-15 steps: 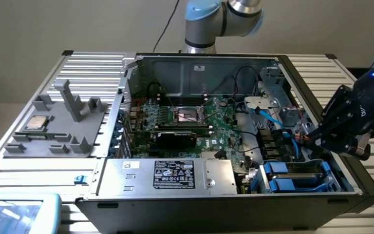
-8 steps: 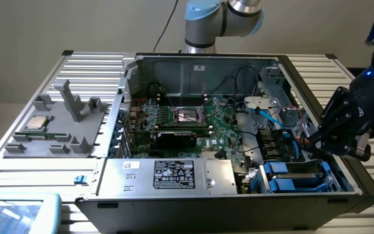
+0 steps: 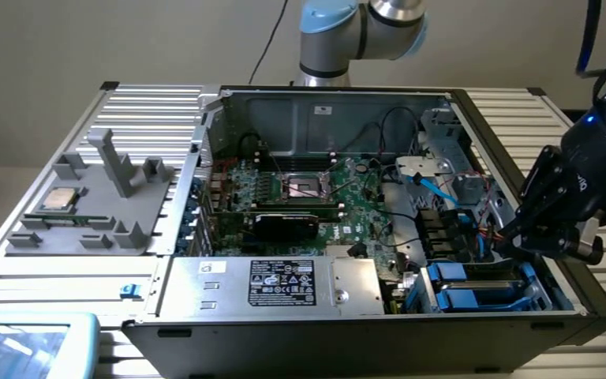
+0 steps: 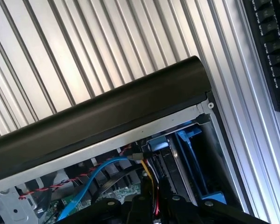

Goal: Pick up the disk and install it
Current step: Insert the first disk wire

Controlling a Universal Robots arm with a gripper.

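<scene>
Jaws: just above the drive bay (image 3: 482,272), nearly closed | disk (image 4: 177,156): on edge in its blue carrier, inside that bay at the computer case (image 3: 387,335) corner, exterior view's right | why, I judge: upright to fit the bay's slot

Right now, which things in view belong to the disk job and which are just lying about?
Job: gripper, blue-framed disk, open computer case.
Lying about: processor chip, memory stick, grey tray, keyboard, silver power supply box.
</scene>
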